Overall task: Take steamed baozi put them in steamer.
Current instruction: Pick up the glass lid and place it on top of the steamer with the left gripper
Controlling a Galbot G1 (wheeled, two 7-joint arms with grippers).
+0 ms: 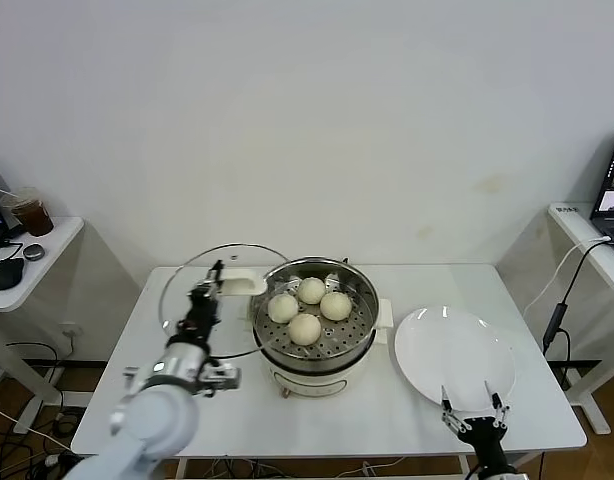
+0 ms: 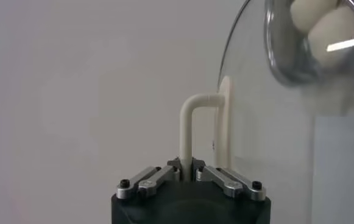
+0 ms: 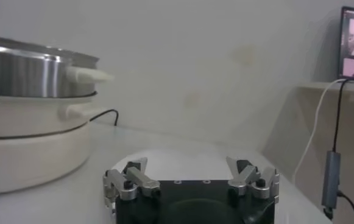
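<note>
Nearest the head camera, the left arm reaches from about 7 o'clock toward the middle of the white bench (image 1: 387, 425), and its left hand (image 1: 208, 290) is clamped on the white handle (image 2: 192, 125) of the glass lid (image 1: 182, 300), fingers (image 2: 155, 178) pinched together on either side of the handle's stem. That lid is held roughly level, at 9 o'clock from the steamer (image 1: 315, 325) and just beside its rim; whether the two touch cannot be told. Centre of the bench holds the steamer, a shiny steel pot on a white base, open at the top, with a white side handle (image 3: 88, 75) sticking out toward the plate. Inside, on the perforated tray, sit all four steamed baozi (image 1: 309, 308), clustered close together around the middle of the tray; being round, they show no long axis. At 3 o'clock from the steamer, near but apart from it, lies the round white plate (image 1: 455, 358), flat. Low at the bench's near edge, around 5 o'clock, the right hand (image 1: 473, 405) points upward just by the plate's near rim, its fingers (image 3: 131, 179) spread apart and holding nothing.
</note>
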